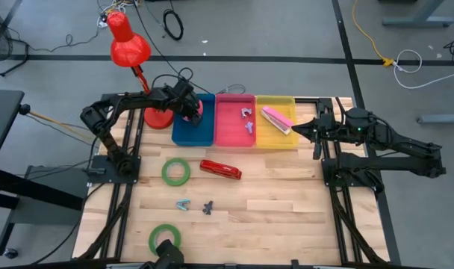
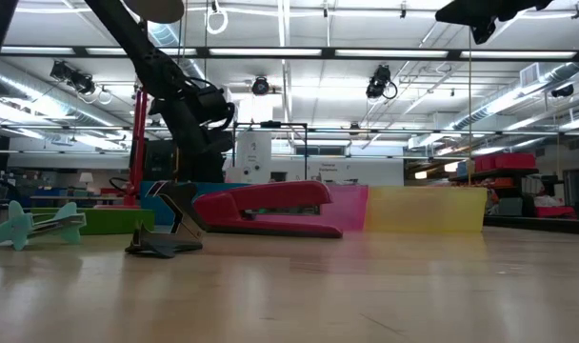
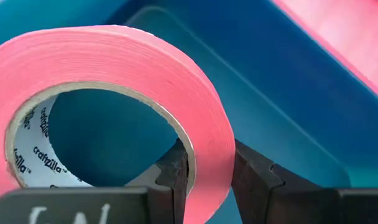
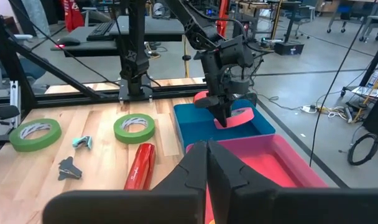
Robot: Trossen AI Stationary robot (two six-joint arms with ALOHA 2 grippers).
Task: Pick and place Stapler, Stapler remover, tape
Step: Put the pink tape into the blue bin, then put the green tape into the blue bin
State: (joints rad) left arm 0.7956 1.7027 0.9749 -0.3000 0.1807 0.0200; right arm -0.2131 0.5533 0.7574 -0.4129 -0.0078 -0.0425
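My left gripper (image 1: 191, 112) is over the blue bin (image 1: 193, 133) and is shut on the pink tape roll (image 3: 114, 68), which also shows in the right wrist view (image 4: 237, 116). My right gripper (image 4: 207, 163) is shut and empty at the yellow bin's right edge (image 1: 293, 131). Two green tape rolls (image 1: 175, 172) (image 1: 164, 237) lie flat on the table. A red stapler (image 1: 221, 169) lies on the table beside them. A teal stapler remover (image 1: 183, 205) and a dark one (image 1: 207, 207) lie near the table's middle. My left gripper pinches the pink roll's ring wall (image 3: 211, 149), with one finger (image 3: 175, 168) inside the open centre and the other (image 3: 254, 177) outside. The fingers come from above, pointing down. The roll hangs tilted inside the blue bin; whether it touches the floor I cannot tell.
A pink bin (image 1: 234, 138) holds two stapler removers (image 1: 247, 113). A yellow bin (image 1: 275, 138) holds a pink stapler (image 1: 275, 118). A red desk lamp (image 1: 130, 45) stands at the far left, beside the blue bin. Bare wood lies at the near right.
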